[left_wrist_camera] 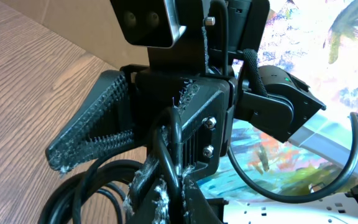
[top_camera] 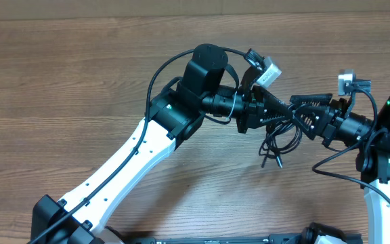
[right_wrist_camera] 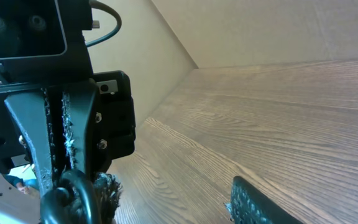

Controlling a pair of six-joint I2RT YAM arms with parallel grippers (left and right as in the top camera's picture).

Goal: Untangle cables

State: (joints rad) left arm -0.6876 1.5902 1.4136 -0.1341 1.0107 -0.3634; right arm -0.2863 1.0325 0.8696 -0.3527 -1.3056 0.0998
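I count two arms over one tabletop (top_camera: pixel 80 74): one left arm (top_camera: pixel 134 159) and one right arm (top_camera: pixel 384 196). Each carries one pair of jaws, so two pairs, and one wrist camera, so two: the left camera (top_camera: pixel 268 71) and the right camera (top_camera: pixel 352 81). There is one tangled bundle of cables (top_camera: pixel 279 139). I cannot tell how many separate cords are wound into it. I make out two loose ends (top_camera: pixel 265 163).
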